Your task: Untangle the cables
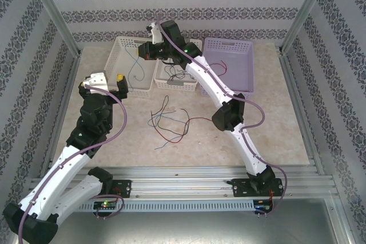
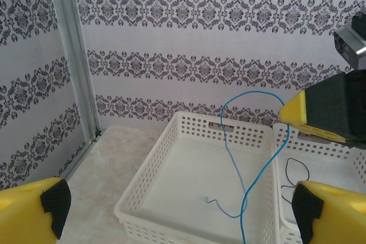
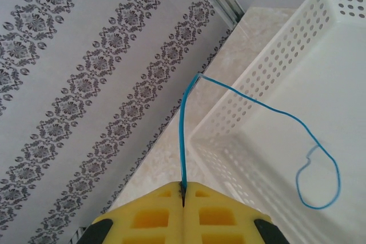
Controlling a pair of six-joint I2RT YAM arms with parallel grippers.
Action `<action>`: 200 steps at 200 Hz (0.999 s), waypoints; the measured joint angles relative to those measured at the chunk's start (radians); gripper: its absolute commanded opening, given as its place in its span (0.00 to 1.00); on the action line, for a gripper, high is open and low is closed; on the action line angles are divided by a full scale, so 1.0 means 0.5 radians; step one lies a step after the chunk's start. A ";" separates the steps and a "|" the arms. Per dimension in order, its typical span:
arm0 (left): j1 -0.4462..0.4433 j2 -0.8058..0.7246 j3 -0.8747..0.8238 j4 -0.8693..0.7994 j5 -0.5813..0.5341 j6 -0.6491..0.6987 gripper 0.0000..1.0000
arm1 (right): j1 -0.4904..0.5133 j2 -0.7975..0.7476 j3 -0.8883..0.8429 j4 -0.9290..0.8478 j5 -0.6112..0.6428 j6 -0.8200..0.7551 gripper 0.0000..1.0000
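Marbled tabletop (image 1: 114,141), my right arm (image 1: 211,81) stretched over white basket (image 1: 134,91), right gripper (image 3: 184,190) pinching blue cable (image 3: 257,102), my left arm (image 1: 86,124) bent, left gripper (image 2: 177,212) jaws wide, empty

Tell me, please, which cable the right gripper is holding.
The blue cable, pinched in the right gripper and trailing into the white basket; the red and dark cables on the table lie ungripped.

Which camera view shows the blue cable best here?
Right wrist: the blue cable runs sharp and close from the shut right gripper into the white basket. Left wrist shows it hanging over the basket; top external, just a faint thread.
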 measured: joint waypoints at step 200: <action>0.000 0.000 0.000 0.000 0.017 0.006 1.00 | -0.047 0.387 0.000 0.202 0.522 0.330 0.00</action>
